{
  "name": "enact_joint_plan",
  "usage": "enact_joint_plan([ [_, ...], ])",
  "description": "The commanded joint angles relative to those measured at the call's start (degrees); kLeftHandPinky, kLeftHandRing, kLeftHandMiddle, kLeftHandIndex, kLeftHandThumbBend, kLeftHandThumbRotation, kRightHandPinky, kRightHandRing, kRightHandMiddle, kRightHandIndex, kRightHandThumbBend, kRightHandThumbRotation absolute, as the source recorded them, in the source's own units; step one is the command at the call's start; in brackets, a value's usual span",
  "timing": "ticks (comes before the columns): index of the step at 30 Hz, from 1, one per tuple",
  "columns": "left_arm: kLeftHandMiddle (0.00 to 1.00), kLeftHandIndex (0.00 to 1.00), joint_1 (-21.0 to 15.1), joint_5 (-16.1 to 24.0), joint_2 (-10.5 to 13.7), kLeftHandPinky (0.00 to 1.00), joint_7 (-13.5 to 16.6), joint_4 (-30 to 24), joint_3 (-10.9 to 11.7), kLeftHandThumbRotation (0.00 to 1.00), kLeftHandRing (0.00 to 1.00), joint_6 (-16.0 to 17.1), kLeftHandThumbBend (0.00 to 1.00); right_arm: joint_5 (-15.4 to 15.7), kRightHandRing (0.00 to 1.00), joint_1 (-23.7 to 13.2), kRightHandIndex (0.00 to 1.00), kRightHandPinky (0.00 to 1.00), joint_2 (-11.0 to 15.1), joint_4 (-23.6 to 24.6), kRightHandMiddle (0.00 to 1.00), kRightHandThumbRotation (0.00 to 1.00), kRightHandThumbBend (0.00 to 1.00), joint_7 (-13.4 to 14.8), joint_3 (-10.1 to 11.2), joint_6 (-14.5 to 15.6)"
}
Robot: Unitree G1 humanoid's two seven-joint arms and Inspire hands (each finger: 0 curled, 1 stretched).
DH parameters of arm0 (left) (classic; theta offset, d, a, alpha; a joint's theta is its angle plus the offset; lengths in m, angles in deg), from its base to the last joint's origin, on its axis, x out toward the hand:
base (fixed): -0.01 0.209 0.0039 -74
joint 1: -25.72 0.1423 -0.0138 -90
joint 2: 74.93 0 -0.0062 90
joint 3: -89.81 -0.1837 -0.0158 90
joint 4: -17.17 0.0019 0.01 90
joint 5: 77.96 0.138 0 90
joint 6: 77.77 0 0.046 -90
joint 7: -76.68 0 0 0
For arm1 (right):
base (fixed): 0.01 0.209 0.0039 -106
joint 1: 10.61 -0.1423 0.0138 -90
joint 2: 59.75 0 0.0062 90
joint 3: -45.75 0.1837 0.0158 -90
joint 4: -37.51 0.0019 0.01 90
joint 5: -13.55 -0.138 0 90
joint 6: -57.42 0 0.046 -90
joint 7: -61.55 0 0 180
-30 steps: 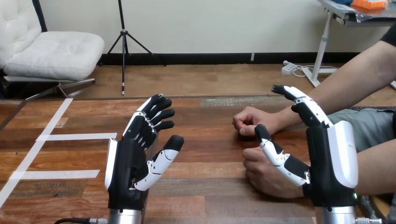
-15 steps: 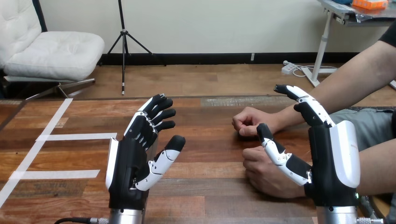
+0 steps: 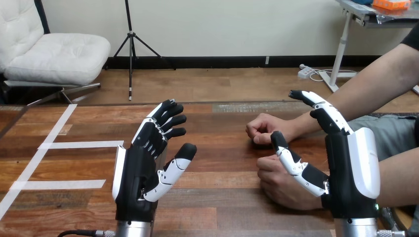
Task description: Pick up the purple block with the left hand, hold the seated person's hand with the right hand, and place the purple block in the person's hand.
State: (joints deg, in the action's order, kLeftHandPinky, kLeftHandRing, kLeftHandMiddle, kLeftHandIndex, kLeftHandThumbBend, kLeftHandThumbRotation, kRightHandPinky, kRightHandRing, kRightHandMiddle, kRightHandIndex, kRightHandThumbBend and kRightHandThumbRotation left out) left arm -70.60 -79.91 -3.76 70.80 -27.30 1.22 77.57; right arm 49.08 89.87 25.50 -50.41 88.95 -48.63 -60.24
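hanging open-fingered over the counter (image 3: pixel 217 197): left robot hand (image 3: pixel 133 177) at left, right robot hand (image 3: pixel 346 173) beside the person's near fist (image 3: pixel 279 186) at right.

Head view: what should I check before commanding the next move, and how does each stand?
1. Left hand free to grasp: ok, fingers partly bent, holding nothing.
2. Right hand free to grasp: ok, fingers partly bent, thumb out.
3. Right hand round the person's nearer hand: not ok, nothing curled round it; thumb contact cannot tell.
4. Person's nearer hand open to receive: not ok, fisted on the table.
5. Person's farther hand out of the way: ok, apart from both robot hands.
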Motion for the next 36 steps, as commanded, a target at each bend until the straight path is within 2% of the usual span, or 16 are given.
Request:
enact_joint_plan([
  [1, 0.81, 0.81, -3.4, 0.2, -0.7, 0.7, 0.3, -1.1, 0.0, 0.51, 0.77, 1.4, 0.71, -0.8, 0.82, -2.5, 0.79, 0.75, -0.4, 2.2, 0.83, 0.41, 0.44, 0.0, 0.6, -0.4],
  [12, 0.82, 0.82, -3.2, 1.2, 0.2, 0.71, 0.7, -1.8, 0.2, 0.51, 0.78, 2.6, 0.7, -0.8, 0.82, -2.5, 0.79, 0.74, -0.4, 2.1, 0.83, 0.4, 0.44, 0.1, 0.7, -0.8],
  [15, 0.83, 0.83, -3.0, 2.1, 0.6, 0.71, 1.2, -2.6, 0.4, 0.51, 0.79, 2.5, 0.7, -0.6, 0.82, -2.5, 0.79, 0.74, -0.3, 2.1, 0.83, 0.4, 0.44, 0.2, 0.7, -0.8],
  [18, 0.83, 0.83, -2.8, 4.9, 1.4, 0.72, 2.8, -3.5, 1.1, 0.52, 0.8, 2.7, 0.71, -0.6, 0.82, -2.4, 0.79, 0.74, -0.3, 2.1, 0.83, 0.39, 0.44, 0.1, 0.7, -0.7],
  [21, 0.84, 0.84, -2.6, 11.1, 2.6, 0.75, 6.4, -4.6, 3.0, 0.55, 0.82, 3.0, 0.71, -0.6, 0.82, -2.4, 0.79, 0.74, -0.3, 2.1, 0.83, 0.39, 0.44, 0.0, 0.7, -0.6],
  [22, 0.85, 0.85, -2.5, 15.0, 3.2, 0.75, 8.7, -5.6, 4.1, 0.56, 0.82, 2.8, 0.7, -0.5, 0.82, -2.4, 0.79, 0.74, -0.3, 2.1, 0.83, 0.39, 0.44, 0.0, 0.6, -0.6],
  [24, 0.85, 0.86, -2.3, 19.6, 3.9, 0.78, 11.7, -6.7, 5.2, 0.58, 0.83, 2.5, 0.7, -0.4, 0.82, -2.4, 0.79, 0.74, -0.3, 2.1, 0.83, 0.39, 0.44, 0.0, 0.6, -0.6],
  [25, 0.86, 0.86, -2.2, 23.2, 4.6, 0.79, 14.1, -7.9, 6.0, 0.59, 0.84, 1.9, 0.69, -0.4, 0.82, -2.4, 0.79, 0.74, -0.3, 2.1, 0.83, 0.39, 0.44, 0.1, 0.6, -0.6],
  [28, 0.87, 0.88, -1.9, 30.1, 6.1, 0.82, 19.3, -10.3, 7.2, 0.62, 0.86, 0.4, 0.69, -0.3, 0.82, -2.4, 0.79, 0.74, -0.3, 2.0, 0.83, 0.39, 0.44, 0.2, 0.6, -0.6],
  [32, 0.89, 0.89, -1.7, 37.8, 8.1, 0.86, 25.8, -13.1, 7.8, 0.64, 0.88, -2.2, 0.67, -0.2, 0.82, -2.3, 0.79, 0.74, -0.4, 2.1, 0.83, 0.39, 0.44, 0.1, 0.6, -0.4],
  [36, 0.91, 0.9, -1.6, 43.5, 10.2, 0.87, 31.0, -15.4, 7.2, 0.64, 0.9, -5.5, 0.66, -0.4, 0.82, -2.2, 0.79, 0.74, -0.5, 2.1, 0.83, 0.39, 0.44, -0.1, 0.5, -0.2],
])
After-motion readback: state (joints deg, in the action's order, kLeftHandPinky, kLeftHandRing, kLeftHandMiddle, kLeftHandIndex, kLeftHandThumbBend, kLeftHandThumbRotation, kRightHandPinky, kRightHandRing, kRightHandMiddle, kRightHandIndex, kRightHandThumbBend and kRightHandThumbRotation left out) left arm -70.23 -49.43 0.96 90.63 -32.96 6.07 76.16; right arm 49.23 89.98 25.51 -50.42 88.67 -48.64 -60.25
